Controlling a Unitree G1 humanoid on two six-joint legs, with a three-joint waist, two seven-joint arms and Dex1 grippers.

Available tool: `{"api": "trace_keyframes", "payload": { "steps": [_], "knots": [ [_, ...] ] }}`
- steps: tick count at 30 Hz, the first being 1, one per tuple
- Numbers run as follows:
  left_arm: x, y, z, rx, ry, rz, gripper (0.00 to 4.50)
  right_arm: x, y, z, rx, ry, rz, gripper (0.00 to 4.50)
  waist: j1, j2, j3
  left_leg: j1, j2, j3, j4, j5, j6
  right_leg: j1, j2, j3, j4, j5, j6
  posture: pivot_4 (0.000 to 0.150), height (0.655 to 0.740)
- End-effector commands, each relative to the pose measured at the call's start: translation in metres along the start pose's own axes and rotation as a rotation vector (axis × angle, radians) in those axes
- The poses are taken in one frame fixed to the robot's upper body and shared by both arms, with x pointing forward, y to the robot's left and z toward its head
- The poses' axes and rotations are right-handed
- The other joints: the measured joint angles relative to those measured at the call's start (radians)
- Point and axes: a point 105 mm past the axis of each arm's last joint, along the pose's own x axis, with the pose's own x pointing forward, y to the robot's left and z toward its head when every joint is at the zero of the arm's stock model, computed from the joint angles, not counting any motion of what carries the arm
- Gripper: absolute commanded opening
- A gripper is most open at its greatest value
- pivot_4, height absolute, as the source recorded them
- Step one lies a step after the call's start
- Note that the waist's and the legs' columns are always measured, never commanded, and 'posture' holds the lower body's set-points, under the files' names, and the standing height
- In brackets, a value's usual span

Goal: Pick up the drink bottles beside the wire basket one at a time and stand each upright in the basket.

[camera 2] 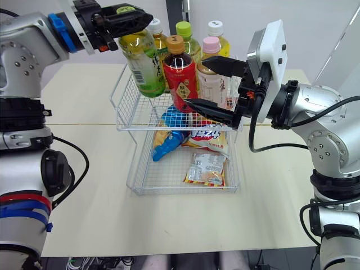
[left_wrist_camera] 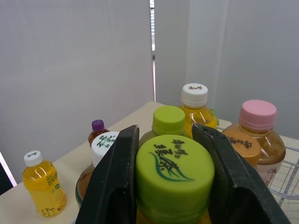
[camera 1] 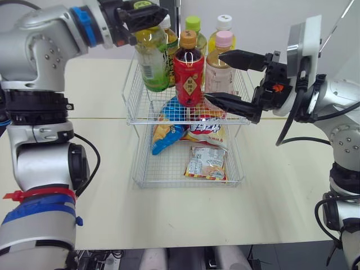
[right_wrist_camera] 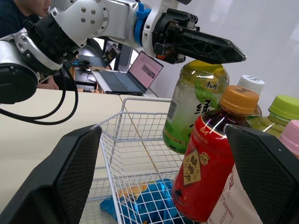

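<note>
Your left gripper (camera 1: 143,14) is clamped on the cap of the green tea bottle (camera 1: 151,59), which hangs tilted over the left end of the wire basket (camera 1: 130,107). Your right gripper (camera 1: 215,76) is spread wide and empty, just beside the red bottle (camera 1: 188,73) standing in the basket.

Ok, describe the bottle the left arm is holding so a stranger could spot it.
Find the white wire basket on the table. At its left side, black fingers pinch one bottle by its lime cap. It is the only tilted one, pale green, beside the upright red bottle.
</note>
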Motion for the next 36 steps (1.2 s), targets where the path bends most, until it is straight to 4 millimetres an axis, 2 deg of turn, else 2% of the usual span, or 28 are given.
{"api": "trace_keyframes", "payload": {
  "steps": [1, 6, 12, 14, 16, 21, 22, 26, 29, 33, 36],
  "knots": [
    [-0.004, -0.008, 0.019, 0.065, -0.086, -0.023, 1.38, -0.002, 0.000, 0.010, -0.041, -0.023, -0.009, 4.50, 0.000, 0.000, 0.000, 0.000, 0.000, 0.000, 0.000, 0.000, 0.000, 0.000, 0.000, 0.000, 0.000, 0.000, 0.000, 0.150, 0.7400],
    [0.004, -0.011, 0.002, 0.080, -0.060, -0.037, 1.38, -0.003, 0.000, 0.010, -0.042, -0.019, -0.013, 4.50, 0.003, 0.000, 0.000, 0.000, 0.000, 0.000, 0.000, 0.000, 0.000, 0.000, 0.000, 0.000, 0.000, 0.000, 0.000, 0.150, 0.7400],
    [0.008, -0.015, 0.001, 0.067, -0.078, -0.058, 1.38, -0.003, 0.000, 0.011, -0.043, -0.016, -0.016, 4.50, 0.005, 0.000, 0.000, 0.000, 0.000, 0.000, 0.000, 0.000, 0.000, 0.000, 0.000, 0.000, 0.000, 0.000, 0.000, 0.150, 0.7400],
    [0.009, -0.016, 0.001, 0.064, -0.081, -0.064, 2.11, -0.003, 0.000, 0.011, -0.043, -0.016, -0.017, 4.50, 0.004, 0.000, 0.000, 0.000, 0.000, 0.000, 0.000, 0.000, 0.000, 0.000, 0.000, 0.000, 0.000, 0.000, 0.000, 0.150, 0.7400],
    [0.008, -0.017, 0.002, 0.062, -0.086, -0.074, 2.63, -0.003, 0.001, 0.011, -0.043, -0.015, -0.017, 4.50, 0.004, 0.000, 0.000, 0.000, 0.000, 0.000, 0.000, 0.000, 0.000, 0.000, 0.000, 0.000, 0.000, 0.000, 0.000, 0.150, 0.7400],
    [-0.004, -0.015, 0.013, 0.073, -0.125, -0.072, 4.28, -0.003, 0.001, 0.011, -0.042, -0.014, -0.017, 4.50, 0.004, 0.000, 0.000, 0.000, 0.000, 0.000, 0.000, 0.000, 0.000, 0.000, 0.000, 0.000, 0.000, 0.000, 0.000, 0.150, 0.7400],
    [-0.009, -0.013, 0.015, 0.079, -0.134, -0.063, 4.48, -0.003, 0.002, 0.011, -0.039, -0.015, -0.015, 4.50, 0.004, 0.000, 0.000, 0.000, 0.000, 0.000, 0.000, 0.000, 0.000, 0.000, 0.000, 0.000, 0.000, 0.000, 0.000, 0.150, 0.7400],
    [-0.037, -0.001, 0.032, 0.112, -0.200, 0.023, 4.48, -0.013, 0.001, 0.021, -0.021, -0.029, -0.011, 4.50, 0.002, 0.000, 0.000, 0.001, 0.000, 0.000, 0.000, 0.000, 0.000, 0.000, 0.000, 0.000, 0.001, 0.000, 0.000, 0.150, 0.7400],
    [-0.065, 0.010, 0.034, 0.121, -0.184, 0.101, 4.48, -0.026, -0.009, 0.030, 0.000, -0.037, -0.025, 4.50, 0.002, 0.000, 0.000, 0.001, 0.000, 0.000, 0.000, 0.000, 0.000, 0.000, 0.000, 0.001, 0.001, 0.000, 0.000, 0.150, 0.7400],
    [-0.104, 0.028, 0.023, 0.126, -0.127, 0.233, 4.48, -0.052, -0.035, 0.039, -0.026, -0.009, -0.113, 4.50, 0.004, 0.000, 0.000, 0.002, 0.000, 0.001, 0.000, 0.000, 0.000, 0.002, 0.000, 0.000, 0.000, 0.000, 0.000, 0.150, 0.7400],
    [-0.135, 0.050, -0.001, 0.117, -0.063, 0.389, 4.48, -0.073, -0.055, 0.028, -0.064, 0.077, -0.189, 4.50, 0.004, 0.000, 0.000, 0.004, 0.000, 0.002, 0.000, 0.000, 0.000, 0.002, 0.000, 0.001, 0.000, 0.000, 0.000, 0.150, 0.7400]
  ]
}}
